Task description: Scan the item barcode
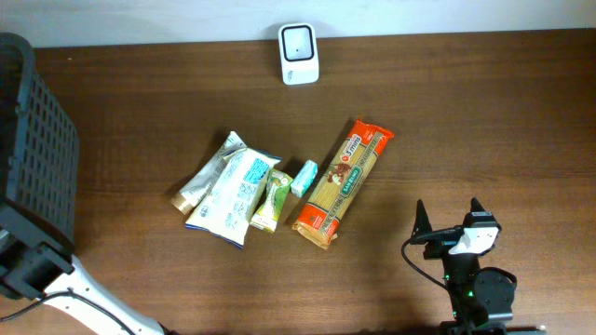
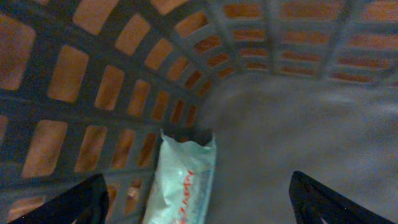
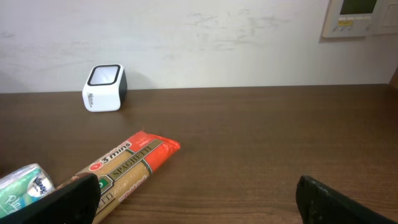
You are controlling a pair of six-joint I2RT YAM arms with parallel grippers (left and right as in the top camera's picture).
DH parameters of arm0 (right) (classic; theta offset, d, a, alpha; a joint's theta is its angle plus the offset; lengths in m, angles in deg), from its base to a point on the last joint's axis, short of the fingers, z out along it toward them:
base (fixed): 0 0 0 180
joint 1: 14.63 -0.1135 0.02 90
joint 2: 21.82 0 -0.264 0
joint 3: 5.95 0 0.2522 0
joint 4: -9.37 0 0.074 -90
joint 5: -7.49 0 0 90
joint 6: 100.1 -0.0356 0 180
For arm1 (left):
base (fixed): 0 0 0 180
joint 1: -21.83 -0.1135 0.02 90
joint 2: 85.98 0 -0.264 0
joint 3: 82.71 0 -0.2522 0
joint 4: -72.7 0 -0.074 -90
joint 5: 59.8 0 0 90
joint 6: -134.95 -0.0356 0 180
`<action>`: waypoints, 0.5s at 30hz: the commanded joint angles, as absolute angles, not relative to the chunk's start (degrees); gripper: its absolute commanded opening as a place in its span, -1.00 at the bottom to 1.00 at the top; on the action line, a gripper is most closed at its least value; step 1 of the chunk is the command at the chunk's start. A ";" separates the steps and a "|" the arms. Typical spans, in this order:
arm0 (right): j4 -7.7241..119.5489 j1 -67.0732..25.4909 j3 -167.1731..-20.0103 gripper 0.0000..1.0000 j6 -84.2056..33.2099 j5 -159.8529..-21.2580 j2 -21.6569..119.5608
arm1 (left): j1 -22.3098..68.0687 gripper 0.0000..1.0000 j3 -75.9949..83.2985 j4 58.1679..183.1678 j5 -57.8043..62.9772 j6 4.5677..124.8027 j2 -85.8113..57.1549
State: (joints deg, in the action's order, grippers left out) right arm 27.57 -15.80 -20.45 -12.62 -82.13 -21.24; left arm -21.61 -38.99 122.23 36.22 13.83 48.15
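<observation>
The white barcode scanner (image 1: 299, 54) stands at the table's far edge and also shows in the right wrist view as scanner (image 3: 104, 87). Several packets lie mid-table: an orange spaghetti pack (image 1: 343, 181), a white-and-blue pouch (image 1: 233, 195), a beige pack (image 1: 207, 172), a green pack (image 1: 272, 200) and a small teal item (image 1: 304, 178). My left gripper (image 2: 199, 190) is open inside the dark basket (image 2: 93, 74), just above a pale packet with red lettering (image 2: 183, 180) lying on the basket floor against the wall. My right gripper (image 1: 449, 219) is open and empty, right of the spaghetti pack (image 3: 127, 165).
The dark grey basket (image 1: 37, 140) stands at the table's left edge. The left arm's base (image 1: 37, 265) is below it. A tissue pack (image 3: 25, 186) shows at the lower left of the right wrist view. A white wall lies behind the scanner.
</observation>
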 commanded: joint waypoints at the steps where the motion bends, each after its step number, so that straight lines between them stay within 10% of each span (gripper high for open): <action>1: 27.82 -16.17 -20.03 0.97 -12.25 -82.00 -21.61 | -23.40 0.82 -39.25 121.66 35.63 11.89 51.41; 6: 27.82 -16.17 -20.03 0.98 -12.27 -82.00 -21.61 | -24.26 0.02 -39.25 125.99 33.47 11.91 56.61; 8: 27.84 -16.17 -20.03 0.97 -12.25 -82.00 -21.64 | -24.23 -1.00 -39.25 127.04 28.86 12.59 56.83; 15: 27.82 -16.17 -20.03 0.97 -12.25 -82.00 -21.61 | -22.77 -1.00 -40.52 123.45 16.01 26.29 37.61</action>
State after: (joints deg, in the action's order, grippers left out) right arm 27.57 -15.80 -20.45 -12.67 -82.13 -21.24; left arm -23.36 -38.95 125.05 24.77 18.73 50.71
